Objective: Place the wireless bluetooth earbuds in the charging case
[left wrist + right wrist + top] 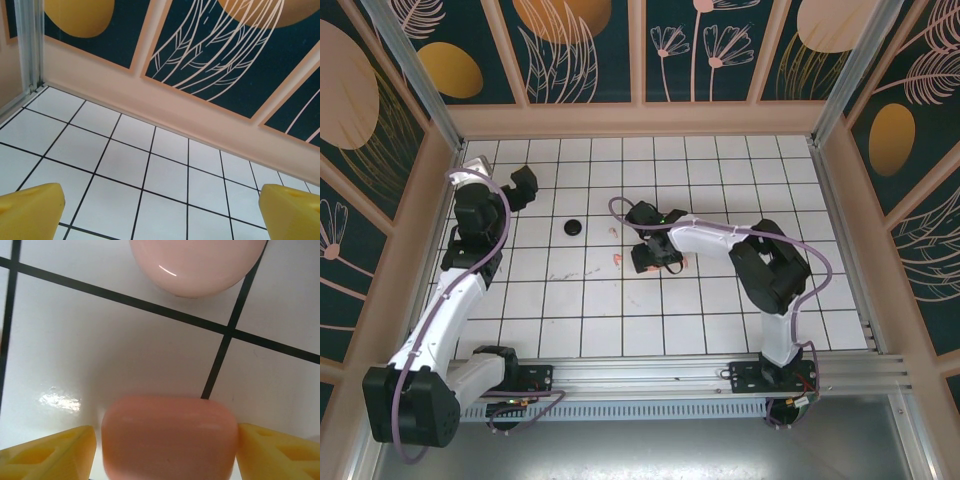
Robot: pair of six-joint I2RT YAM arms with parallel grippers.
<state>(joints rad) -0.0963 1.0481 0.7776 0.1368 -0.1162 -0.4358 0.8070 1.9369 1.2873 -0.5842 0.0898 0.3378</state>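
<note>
The right gripper (167, 452) straddles the salmon charging case (167, 432), whose long axis runs jaw to jaw; whether the jaws pinch it cannot be told. Just ahead of them lies a pale pink rounded case (197, 265). The left gripper (160, 212) gapes wide above white tiles (100, 150).

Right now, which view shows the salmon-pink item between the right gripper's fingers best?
Right wrist: the salmon-pink item sits close up between the yellow fingers. From the top external view the right gripper covers it. The left wrist camera faces the back wall.

No legible txt, labels, brands or nos. anywhere.
</note>
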